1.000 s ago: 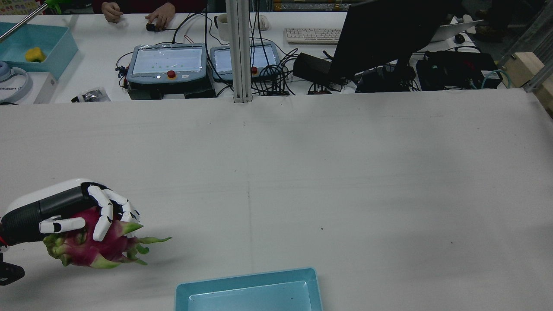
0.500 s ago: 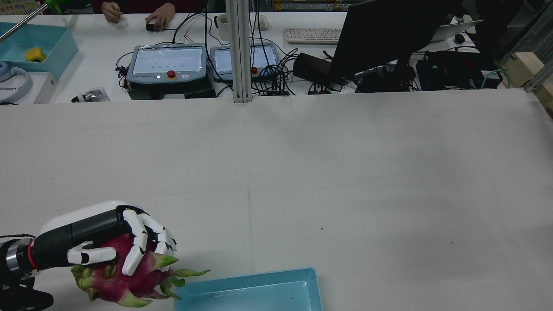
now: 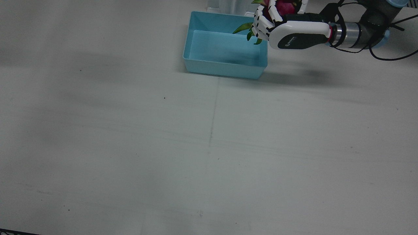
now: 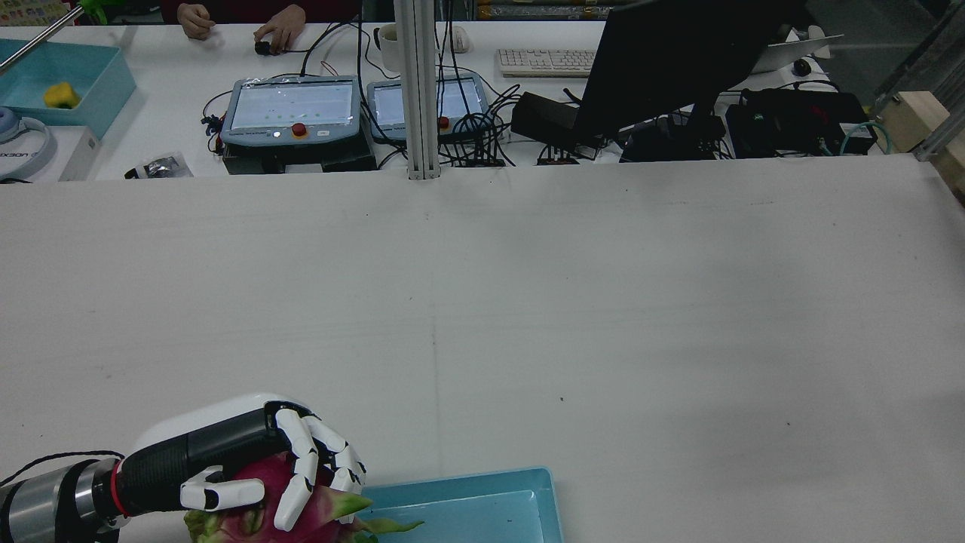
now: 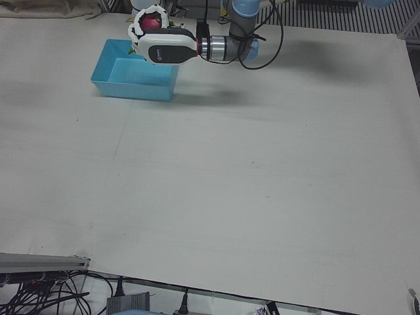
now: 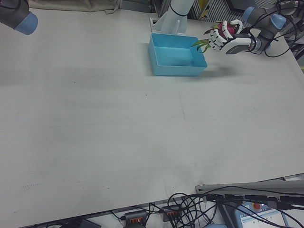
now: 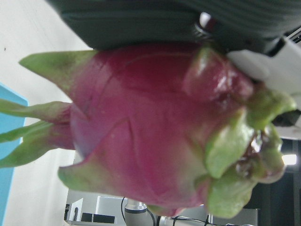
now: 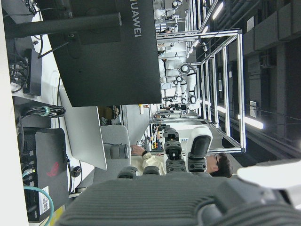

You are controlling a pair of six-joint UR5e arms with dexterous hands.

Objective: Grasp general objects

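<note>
A pink dragon fruit (image 4: 252, 520) with green scales hangs above the table, and my left hand (image 4: 241, 452) is shut on it from the side. The front view has the left hand (image 3: 290, 32) beside the blue tray (image 3: 225, 70), at the side nearest my left arm, and the fruit's (image 3: 283, 4) green tips reach over the rim. The dragon fruit (image 7: 150, 127) fills the left hand view. In the left-front view the left hand (image 5: 164, 47) hovers above the tray (image 5: 131, 88). A dark part of my right hand (image 8: 155, 202) shows, with its fingers in view beyond it.
The blue tray (image 4: 452, 490) sits at the table's near edge in the rear view with nothing in it. Beyond the far edge stand two teach pendants (image 4: 290, 109), a post (image 4: 418, 90), a monitor (image 4: 678, 60) and cables. A person's hands (image 4: 275, 26) rest there.
My left hand has carried the dragon fruit toward the near edge and rightward in the rear view, up to the blue tray's side. The grip on the fruit is unchanged.
</note>
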